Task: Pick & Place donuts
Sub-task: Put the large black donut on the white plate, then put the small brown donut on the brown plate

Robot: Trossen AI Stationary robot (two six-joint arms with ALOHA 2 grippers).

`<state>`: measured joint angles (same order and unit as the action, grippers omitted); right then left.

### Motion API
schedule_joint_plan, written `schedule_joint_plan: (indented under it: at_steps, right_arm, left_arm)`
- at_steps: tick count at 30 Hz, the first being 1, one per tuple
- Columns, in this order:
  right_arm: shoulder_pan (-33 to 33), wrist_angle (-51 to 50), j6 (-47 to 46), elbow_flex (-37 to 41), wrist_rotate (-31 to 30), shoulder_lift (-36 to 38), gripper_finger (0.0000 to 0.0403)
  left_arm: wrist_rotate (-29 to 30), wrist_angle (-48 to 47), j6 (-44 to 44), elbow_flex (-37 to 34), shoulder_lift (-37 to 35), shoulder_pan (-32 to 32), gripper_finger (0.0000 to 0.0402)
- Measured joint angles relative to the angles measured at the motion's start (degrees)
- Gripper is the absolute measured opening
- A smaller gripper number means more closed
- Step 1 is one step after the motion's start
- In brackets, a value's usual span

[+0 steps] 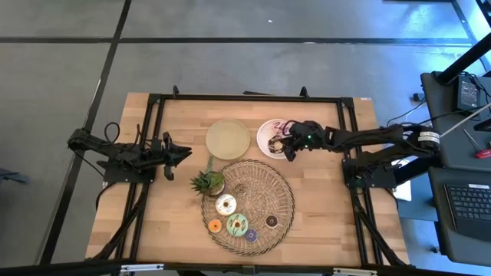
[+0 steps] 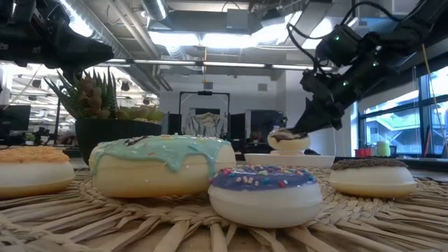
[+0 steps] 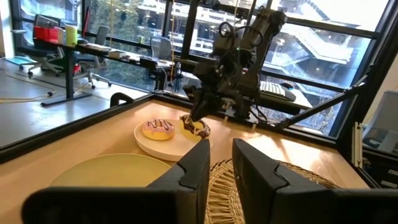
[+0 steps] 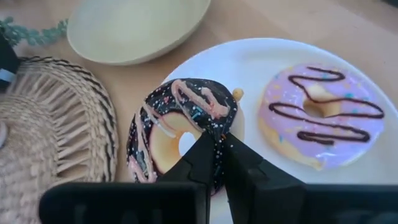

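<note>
My right gripper (image 4: 219,140) is shut on a dark-iced donut with pink drizzle (image 4: 180,124) and is over the white plate (image 1: 266,130) at the table's far middle. A pink donut with brown drizzle (image 4: 320,115) lies flat on that plate. On the wicker mat (image 1: 265,188) lie a white donut (image 1: 225,204), a green donut (image 1: 237,224), an orange donut (image 1: 215,225), a purple donut (image 1: 251,234) and a brown donut (image 1: 271,221). My left gripper (image 3: 221,168) waits at the table's left, slightly open, touching nothing. My right gripper pinches the dark donut's ring wall (image 4: 219,121) between its two fingers, one finger on the hole's side and one on the outer rim. The fingers slant down from the table's right. The donut sits tilted at the white plate's edge (image 3: 196,127); whether it touches the plate I cannot tell.
A bare yellow-green plate (image 1: 228,138) sits left of the white plate. A small spiky potted plant (image 1: 207,182) stands at the mat's far left edge. Bare wood shows on the table's left and right sides and near corners.
</note>
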<state>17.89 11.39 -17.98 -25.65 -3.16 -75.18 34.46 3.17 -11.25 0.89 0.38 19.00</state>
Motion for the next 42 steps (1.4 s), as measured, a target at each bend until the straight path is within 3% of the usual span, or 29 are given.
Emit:
schedule_joint_plan:
  at_steps: [12,22,35,42]
  right_arm:
    - [0.32,5.46,0.15,0.00,-0.19,-7.21,0.0034]
    - [0.50,5.61,3.54,0.00,-0.22,-7.67,0.0037]
    - [0.50,4.76,5.48,-2.25,-2.20,-7.63,0.0143]
    - [0.47,-6.26,9.94,-11.00,-2.48,-7.56,0.0160]
  left_arm:
    - [0.04,0.00,0.00,0.00,0.00,0.00,0.0063]
    - [0.04,0.00,0.00,0.00,0.00,0.00,0.0064]
    - [0.33,0.05,-0.04,0.00,-0.02,0.00,0.0067]
    - [0.50,7.00,4.74,-0.04,1.18,0.01,0.0067]
